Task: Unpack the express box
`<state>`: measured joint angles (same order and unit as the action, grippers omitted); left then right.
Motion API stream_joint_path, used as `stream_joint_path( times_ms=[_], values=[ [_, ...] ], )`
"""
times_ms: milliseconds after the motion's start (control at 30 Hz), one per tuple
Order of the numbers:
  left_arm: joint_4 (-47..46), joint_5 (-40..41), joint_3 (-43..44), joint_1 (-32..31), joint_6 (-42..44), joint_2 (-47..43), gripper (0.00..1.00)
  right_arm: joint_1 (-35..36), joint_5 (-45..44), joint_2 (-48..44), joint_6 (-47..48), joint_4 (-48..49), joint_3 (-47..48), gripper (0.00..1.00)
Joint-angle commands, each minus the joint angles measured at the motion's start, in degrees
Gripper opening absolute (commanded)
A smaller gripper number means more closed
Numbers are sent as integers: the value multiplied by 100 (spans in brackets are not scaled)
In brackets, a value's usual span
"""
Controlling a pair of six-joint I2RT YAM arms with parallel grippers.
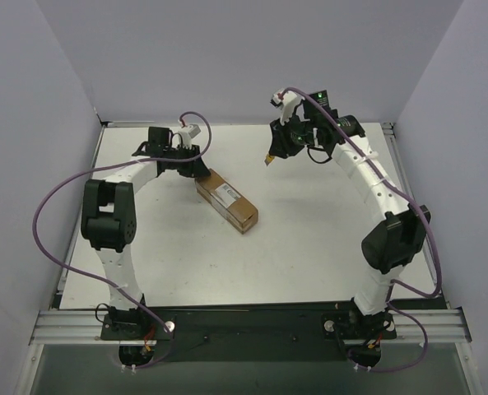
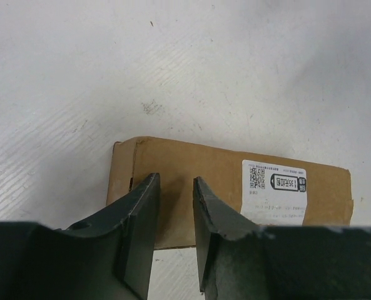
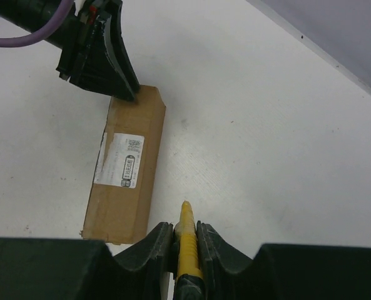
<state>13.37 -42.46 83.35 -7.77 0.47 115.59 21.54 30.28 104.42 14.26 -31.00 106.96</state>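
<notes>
A white flat counter (image 1: 326,239) fills the workspace, enclosed by pale walls. On its left half, towards the back, lies the small elongated brown cardboard express box (image 1: 227,200), flat and set diagonally, its far end pointing back-left and its near end towards the centre. The left fingers (image 2: 138,212) hover at that far end, parted by a narrow gap with nothing between them; the right wrist view shows their tips at the box's far corner. The right fingers (image 3: 157,240) hang above the counter's back right, well apart from the box, closed on a slim yellow utility knife (image 3: 186,244) whose tip points outward. A white printed shipping label (image 2: 274,192) sits on the box's upper face.
</notes>
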Motion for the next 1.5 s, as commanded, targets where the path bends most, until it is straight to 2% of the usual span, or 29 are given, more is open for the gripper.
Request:
stream_joint_path(
  times_ms=[0, 200, 367, 467, 600, 733, 800, 933, 1067, 1233, 1467],
  values=[
    [-334, 167, -169, -119, -442, -186, 38, -1, 48, -607, 244, 182, -262, 0],
    [-396, 562, -679, -479, -1022, -502, 38, 70, 240, -818, 401, 200, -465, 0],
    [-581, 1010, -1075, -690, -1409, -932, 36, 280, -417, -923, 200, 270, -553, 0],
    [-572, 976, -1014, -717, -1585, -1222, 36, 316, -418, -1038, 104, 270, -720, 0],
    [-563, 713, -865, -446, -1656, -1399, 38, 351, -268, -1152, -72, 322, -913, 0],
    [-589, 55, -706, -85, -1410, -1180, 40, 456, -498, -1099, -854, 508, -861, 0],
    [-651, -183, -671, -14, -1366, -1048, 41, 579, -400, -1091, -881, 578, -773, 0],
    [-642, -614, -408, 12, -1120, -548, 44, 1167, -1470, -994, -1083, 867, -729, 0],
    [-634, -860, -136, -31, -909, -213, 48, 1545, -1543, -810, -1215, 1357, -728, 0],
    [-151, -905, 120, -146, -583, 156, 49, 2002, -1446, -608, -1250, 2036, -1080, 0],
    [-246, -685, 15, -181, -917, 429, 49, 2214, -1560, -168, -1276, 2695, -1291, 0]
  ],
)
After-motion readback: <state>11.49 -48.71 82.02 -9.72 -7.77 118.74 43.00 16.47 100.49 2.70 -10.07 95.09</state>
